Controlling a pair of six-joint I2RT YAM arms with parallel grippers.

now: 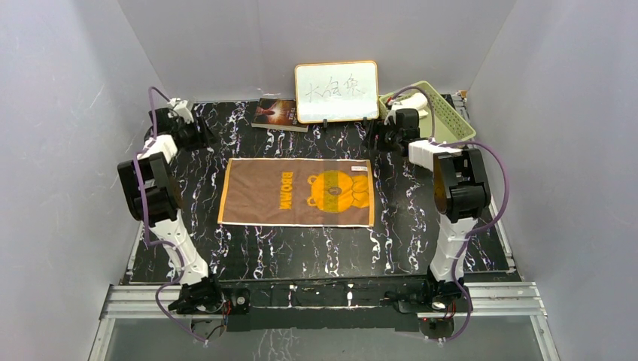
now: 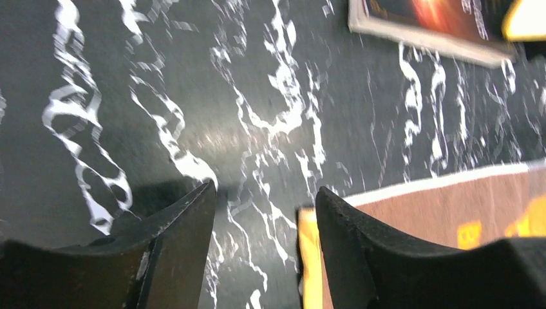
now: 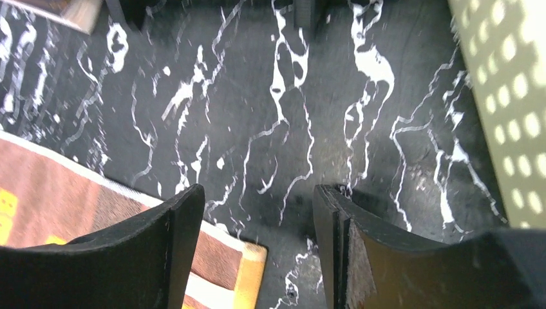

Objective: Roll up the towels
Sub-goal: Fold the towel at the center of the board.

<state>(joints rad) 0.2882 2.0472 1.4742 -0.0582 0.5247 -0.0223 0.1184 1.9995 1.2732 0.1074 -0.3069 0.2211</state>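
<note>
One towel point(image 1: 297, 192) lies flat and spread out in the middle of the black marbled table; it is brown with an orange-yellow bear print and border. My left gripper point(image 1: 197, 135) hovers just off its far left corner, open, with nothing between the fingers. In the left wrist view the left gripper point(image 2: 264, 193) is over bare table and the towel point(image 2: 451, 206) corner sits by the right finger. My right gripper point(image 1: 381, 140) is open near the far right corner. In the right wrist view the right gripper point(image 3: 257, 193) is empty, with the towel point(image 3: 51, 199) under its left finger.
A white board with an orange frame point(image 1: 336, 92) stands at the back. A dark book point(image 1: 278, 113) lies to its left, also in the left wrist view as the book point(image 2: 425, 19). A pale green perforated basket point(image 1: 440, 113) sits at the back right; the basket point(image 3: 508, 96) is close to the right gripper.
</note>
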